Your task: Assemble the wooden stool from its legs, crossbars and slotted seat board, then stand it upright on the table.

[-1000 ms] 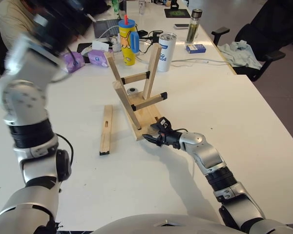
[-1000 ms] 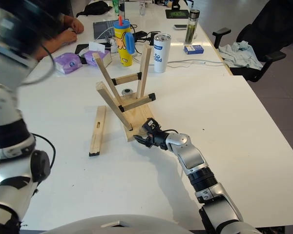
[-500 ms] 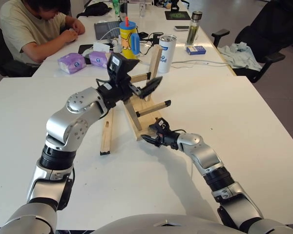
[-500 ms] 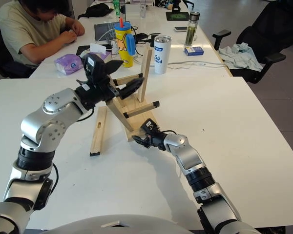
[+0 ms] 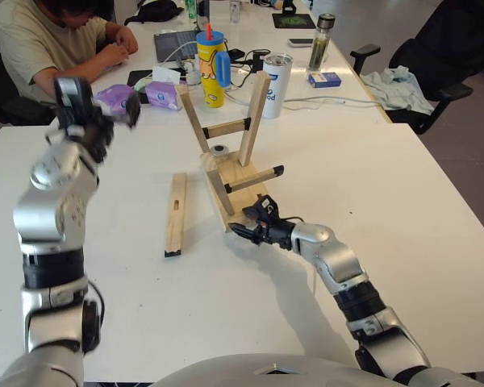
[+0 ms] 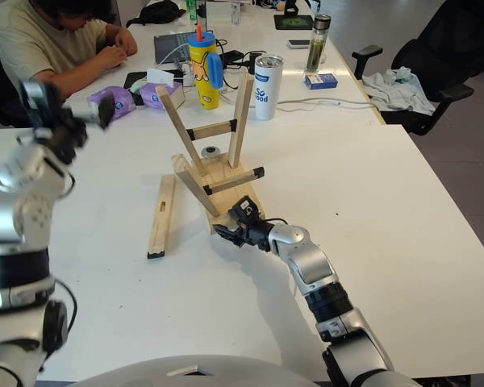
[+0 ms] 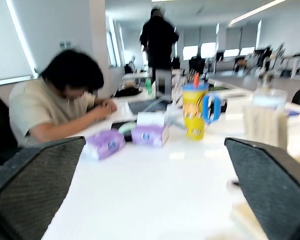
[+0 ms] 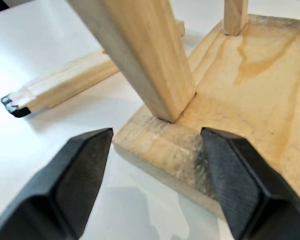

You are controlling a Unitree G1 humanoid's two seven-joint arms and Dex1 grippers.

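Our right hand (image 5: 248,227), released, straddles the seat board (image 5: 250,193) corner, seemingly to brace it, while our left hand (image 5: 97,113) hangs released aloft.

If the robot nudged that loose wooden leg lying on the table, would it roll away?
Probably not: the loose leg looks square-sided and lies flat on the table, so it should slide rather than roll. It appears to be solid wood, so likely stiff, and probably light for its length.

The white table (image 5: 403,185) bears the upturned stool (image 5: 244,193), a loose leg (image 5: 175,214) and a tumbler (image 5: 275,85).
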